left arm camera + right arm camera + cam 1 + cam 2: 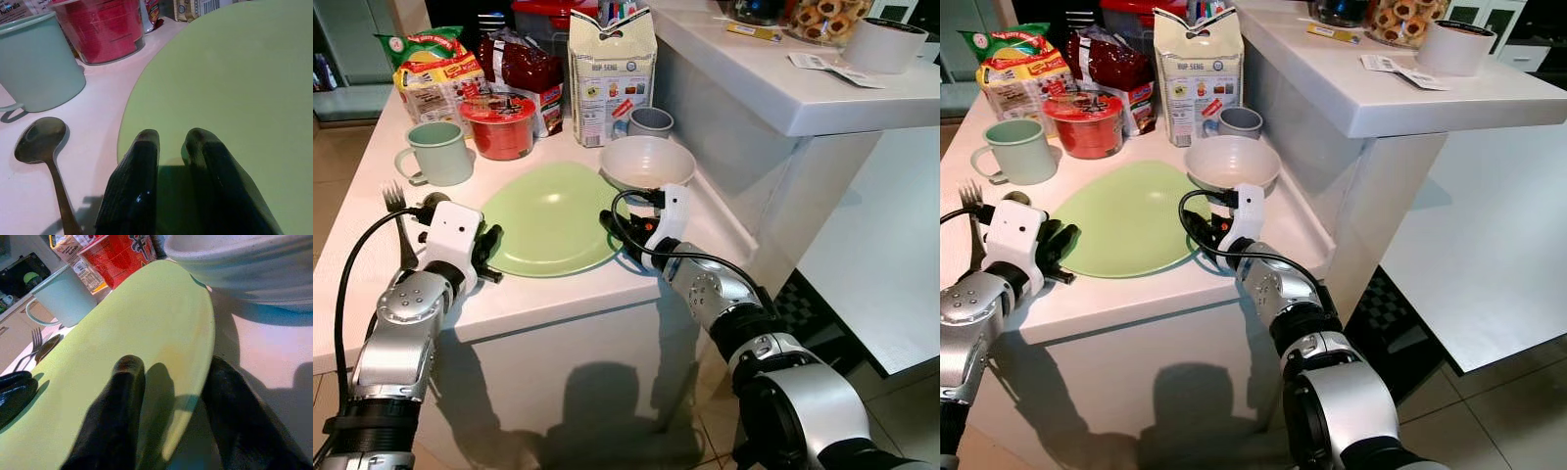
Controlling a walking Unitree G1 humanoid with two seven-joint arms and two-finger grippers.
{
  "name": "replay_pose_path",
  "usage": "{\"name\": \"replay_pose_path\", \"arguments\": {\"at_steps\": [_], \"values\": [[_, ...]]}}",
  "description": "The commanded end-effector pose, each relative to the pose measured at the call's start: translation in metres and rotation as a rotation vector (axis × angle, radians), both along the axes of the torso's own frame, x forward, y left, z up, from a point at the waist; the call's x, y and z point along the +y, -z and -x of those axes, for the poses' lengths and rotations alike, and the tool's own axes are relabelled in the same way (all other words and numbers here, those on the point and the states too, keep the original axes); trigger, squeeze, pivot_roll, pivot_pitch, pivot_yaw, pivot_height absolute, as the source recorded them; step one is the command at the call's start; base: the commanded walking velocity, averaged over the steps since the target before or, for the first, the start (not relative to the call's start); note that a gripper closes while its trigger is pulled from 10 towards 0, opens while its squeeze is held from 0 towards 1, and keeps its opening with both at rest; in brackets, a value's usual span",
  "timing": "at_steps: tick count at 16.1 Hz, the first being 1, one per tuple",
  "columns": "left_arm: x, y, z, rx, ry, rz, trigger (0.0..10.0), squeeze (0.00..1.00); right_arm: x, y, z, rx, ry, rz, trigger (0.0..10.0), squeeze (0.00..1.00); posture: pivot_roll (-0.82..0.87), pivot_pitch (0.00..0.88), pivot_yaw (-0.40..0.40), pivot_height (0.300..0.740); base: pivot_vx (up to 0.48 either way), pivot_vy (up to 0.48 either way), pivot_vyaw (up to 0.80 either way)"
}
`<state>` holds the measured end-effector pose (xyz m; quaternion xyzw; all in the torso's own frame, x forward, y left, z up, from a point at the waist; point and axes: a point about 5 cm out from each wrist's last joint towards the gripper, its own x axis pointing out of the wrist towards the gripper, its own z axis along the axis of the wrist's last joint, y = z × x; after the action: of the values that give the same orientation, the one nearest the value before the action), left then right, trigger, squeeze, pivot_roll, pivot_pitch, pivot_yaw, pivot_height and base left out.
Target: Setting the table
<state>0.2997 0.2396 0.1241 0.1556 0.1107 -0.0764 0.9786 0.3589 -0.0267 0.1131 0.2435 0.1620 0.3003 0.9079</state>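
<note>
A round green plate (553, 215) lies on the white counter (538, 294) near its front edge. My left gripper (491, 257) sits at the plate's left rim, its two fingers (142, 161) close together above the green surface. My right gripper (612, 230) is at the plate's right rim, open, with one finger (122, 382) on top of the plate and the other outside the rim by the counter. A white bowl (646, 162) stands just behind the right gripper, touching the plate's far right edge. A fork (396, 211) and a spoon (39, 139) lie left of the plate.
Behind the plate stand a pale green mug (440, 152), a red noodle cup (501, 125), a grey cup (650, 120), a paper bag (612, 73) and snack packets (431, 69). A higher white counter (773, 88) rises on the right, with a tape roll (884, 44).
</note>
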Motion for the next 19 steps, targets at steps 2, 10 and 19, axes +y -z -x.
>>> {"name": "replay_pose_path", "arguments": {"at_steps": [2,10,19], "values": [[-0.007,0.066,0.026,0.328,-0.007,0.025,10.0,0.0,0.035,0.003,0.012,0.055,-0.069,-0.03,0.0,0.0,0.21,0.0,-0.092,0.74,0.0,0.0,0.0],[-0.012,0.065,0.025,0.307,0.004,0.029,10.0,0.0,0.031,0.001,0.01,0.048,-0.054,-0.042,0.0,0.0,0.21,0.0,-0.096,0.74,0.0,0.0,0.0],[-0.023,0.007,-0.004,-0.084,-0.04,0.119,10.0,0.0,0.015,-0.024,-0.003,-0.151,-0.001,-0.015,0.0,0.0,0.21,0.0,-0.093,0.74,0.0,0.0,0.0]]}}
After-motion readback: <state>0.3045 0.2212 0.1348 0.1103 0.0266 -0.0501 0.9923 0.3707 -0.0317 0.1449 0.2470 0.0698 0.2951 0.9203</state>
